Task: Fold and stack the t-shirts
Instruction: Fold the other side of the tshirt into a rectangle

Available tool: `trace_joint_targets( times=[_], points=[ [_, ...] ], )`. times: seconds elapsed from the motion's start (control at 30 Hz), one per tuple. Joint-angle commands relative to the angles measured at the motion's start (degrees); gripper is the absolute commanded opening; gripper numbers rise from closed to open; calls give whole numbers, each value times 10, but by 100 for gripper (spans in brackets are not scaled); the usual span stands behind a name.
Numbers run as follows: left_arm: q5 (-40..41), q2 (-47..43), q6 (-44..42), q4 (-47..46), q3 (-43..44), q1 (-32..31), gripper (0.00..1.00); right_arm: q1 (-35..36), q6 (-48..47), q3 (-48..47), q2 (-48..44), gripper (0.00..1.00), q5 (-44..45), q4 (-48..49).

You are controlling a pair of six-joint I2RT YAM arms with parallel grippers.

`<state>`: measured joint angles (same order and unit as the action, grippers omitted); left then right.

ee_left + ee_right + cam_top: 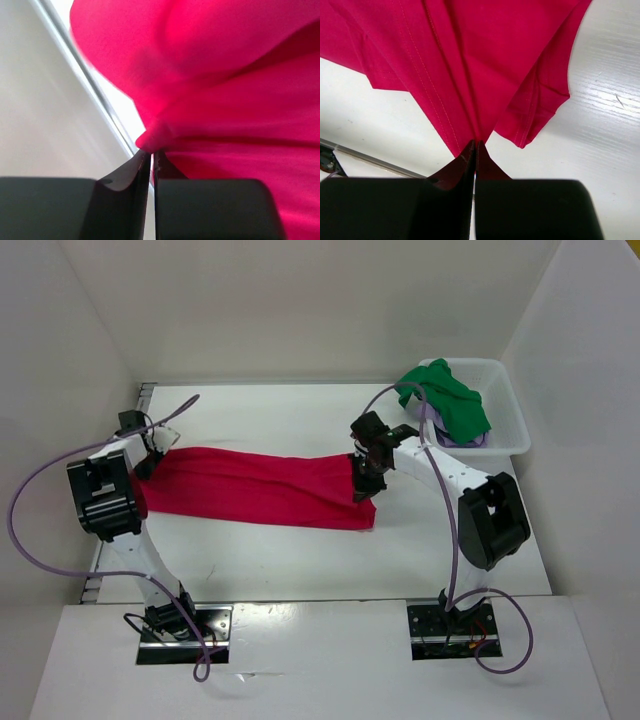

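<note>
A red t-shirt [250,490] lies stretched in a long band across the white table [300,560], left of the white basket [512,420] and nearer the arms than it, with one gripper at each end. The left gripper [150,462], at the end farthest from the basket, has its black fingers [125,175] drawn almost together, a small pucker of red cloth pinched right at their tips. The right gripper [365,483], at the end closest to the basket, is clamped tight on a gathered fold, the hem and seams fanning out from its fingertips [465,160]. In the basket, a crumpled green t-shirt [450,405] sits heaped on a pale lavender t-shirt [462,440], of which only an edge shows.
</note>
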<state>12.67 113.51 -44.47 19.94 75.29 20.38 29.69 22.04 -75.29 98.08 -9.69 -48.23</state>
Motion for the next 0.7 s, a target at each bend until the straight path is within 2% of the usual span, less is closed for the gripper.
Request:
trace_joint_targets(
  times=[0.0, 0.07, 0.13, 0.17, 0.2, 0.37, 0.47, 0.67],
  points=[
    [5, -23, 21, 11, 13, 12, 10, -4, -8, 6, -11, 0, 15, 9],
    [5, -23, 34, 17, 26, 12, 12, -11, -14, 11, -16, 0, 9, 4],
    [-9, -23, 49, 45, 56, 17, 23, -17, -20, 6, -16, 0, 3, 4],
    [-38, -23, 68, 67, 68, 17, 35, -17, -25, 6, -16, 0, 3, 4],
    [-52, -23, 80, 75, 78, 17, 39, -17, -25, 6, -16, 0, -3, 4],
    [-101, -19, 129, 125, 142, 22, 51, -17, -31, 0, -5, 0, -9, 4],
    [-106, 12, 122, 161, 155, 22, 56, -23, -36, 0, 0, 0, -9, 4],
    [-137, 6, 84, 182, 124, 22, 61, -33, -36, -6, 0, 0, -15, 4]
  ],
)
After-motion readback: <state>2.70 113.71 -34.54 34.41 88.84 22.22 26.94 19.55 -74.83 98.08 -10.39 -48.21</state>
